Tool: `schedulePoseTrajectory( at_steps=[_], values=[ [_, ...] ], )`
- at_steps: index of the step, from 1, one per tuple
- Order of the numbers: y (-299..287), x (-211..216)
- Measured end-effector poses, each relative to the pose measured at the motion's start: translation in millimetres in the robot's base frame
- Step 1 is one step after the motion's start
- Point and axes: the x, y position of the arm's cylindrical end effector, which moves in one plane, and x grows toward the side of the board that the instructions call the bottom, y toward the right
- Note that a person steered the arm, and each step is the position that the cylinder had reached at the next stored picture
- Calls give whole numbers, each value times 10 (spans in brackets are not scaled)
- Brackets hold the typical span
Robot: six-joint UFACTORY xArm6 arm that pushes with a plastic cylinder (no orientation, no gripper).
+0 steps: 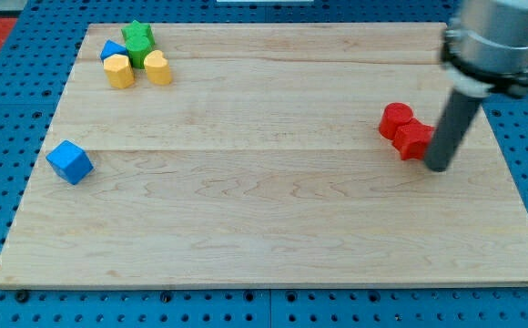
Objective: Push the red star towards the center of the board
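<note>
The wooden board (273, 228) has a wide bare stretch across its middle and along the view's bottom, so a rod could slide there with nothing to bump.

At the view's right, two red blocks (406, 130) sit touching each other, and the tip (438, 168) stands just beside them on their right, blocking that side.

Near the view's left edge a blue cube (69, 161) sits alone with room all around it.

In the top left corner two green blocks (137, 41), a small blue block (112, 50) and two yellow blocks (137, 69) crowd close together, with no gaps to pass between them.
</note>
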Motion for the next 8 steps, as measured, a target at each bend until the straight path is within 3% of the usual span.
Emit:
schedulePoseTrajectory(
  at_steps=[1,2,3,5,7,8],
  values=[
    [217,-443],
    [61,-818],
    [-95,-849],
    [182,-145],
    [-2473,-1022],
    [-2011,-988]
  ],
)
